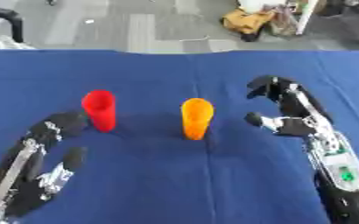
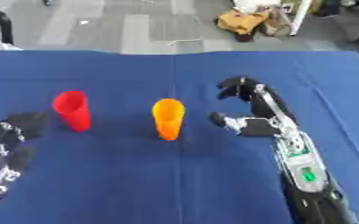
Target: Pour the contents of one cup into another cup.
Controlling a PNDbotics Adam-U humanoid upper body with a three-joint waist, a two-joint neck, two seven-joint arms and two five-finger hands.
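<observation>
Nearest the camera, two black and silver forearms come in from the lower corners over the blue-covered worktop (image 1: 175,183). On the right forearm a small green light shows.

At the lower left, the left robot hand (image 1: 56,127) is raised above the cloth with its fingers loosely curled; it holds nothing. Its dark fingertips show just to the red cup's left, and whether they touch it cannot be told.

Further in, the right robot hand (image 2: 248,111) is spread wide, its thumb pointing toward the cups and its fingers arched above, with bare cloth in the gap between them. It grips nothing and stays apart from the orange cup, to that cup's right.

Between the two hands stand the cups. Both are upright on the cloth: the red cup (image 1: 100,110) on the left, the orange cup (image 1: 197,118) on the right, apart from each other. What either one contains cannot be made out.

Beyond the worktop's far edge lies grey floor, with a brownish bundle (image 1: 248,19) and other clutter at the upper right.
</observation>
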